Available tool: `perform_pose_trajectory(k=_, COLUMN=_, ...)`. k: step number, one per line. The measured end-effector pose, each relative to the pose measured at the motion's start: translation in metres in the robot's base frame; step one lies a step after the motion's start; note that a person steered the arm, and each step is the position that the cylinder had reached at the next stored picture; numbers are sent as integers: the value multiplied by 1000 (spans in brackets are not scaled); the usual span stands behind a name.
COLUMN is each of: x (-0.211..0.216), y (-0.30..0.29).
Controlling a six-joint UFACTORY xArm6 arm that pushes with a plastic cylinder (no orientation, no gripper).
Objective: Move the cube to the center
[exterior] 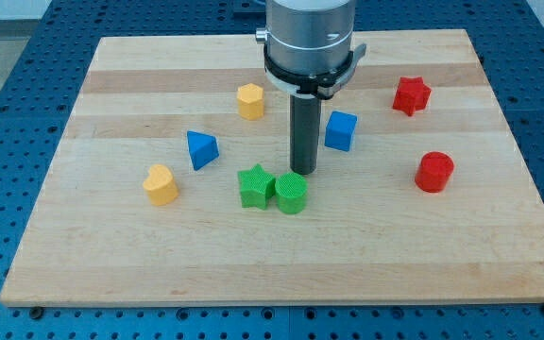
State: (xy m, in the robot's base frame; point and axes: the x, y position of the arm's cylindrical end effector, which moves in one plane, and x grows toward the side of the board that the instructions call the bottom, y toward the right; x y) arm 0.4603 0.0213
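The blue cube [341,130] sits on the wooden board [111,255], right of the board's middle. My tip [302,171] is at the end of the dark rod, just left of and below the cube, with a small gap between rod and cube. The tip stands right behind the green cylinder [291,193], which touches the green star [255,186] on its left.
A blue triangular block [201,149] and a yellow heart [160,184] lie at the left. A yellow hexagon [250,100] is at the upper middle. A red star [411,95] and a red cylinder [433,172] lie at the right.
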Motion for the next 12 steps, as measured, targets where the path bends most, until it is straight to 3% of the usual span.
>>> perform_pose_trajectory(k=5, x=13, y=83)
perform_pose_trajectory(k=7, x=-31, y=65)
perform_pose_trajectory(k=9, x=-35, y=66)
perform_pose_trajectory(k=10, x=-36, y=101)
perform_pose_trajectory(k=12, x=-72, y=90)
